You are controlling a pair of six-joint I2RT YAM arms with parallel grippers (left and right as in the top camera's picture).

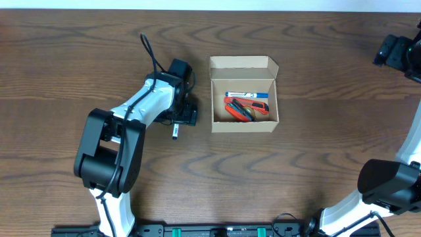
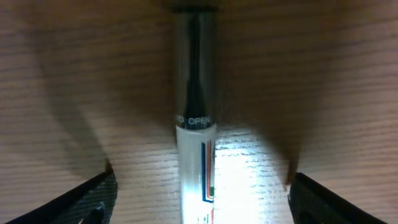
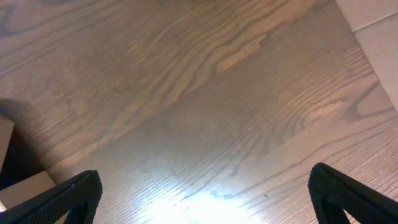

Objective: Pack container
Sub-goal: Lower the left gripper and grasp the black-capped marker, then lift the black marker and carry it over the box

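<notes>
The container, a small tan cardboard box with its lid flap open at the back, stands on the table in the overhead view. It holds a blue-and-white marker and red box cutters. My left gripper is low over the table left of the box. Its jaws are open on either side of a white marker with a black cap lying on the wood. My right gripper is open and empty over bare table; it sits at the far right edge of the overhead view.
The table is dark brown wood. A corner of cardboard shows at the lower left of the right wrist view. A pale surface lies past the table edge at the upper right.
</notes>
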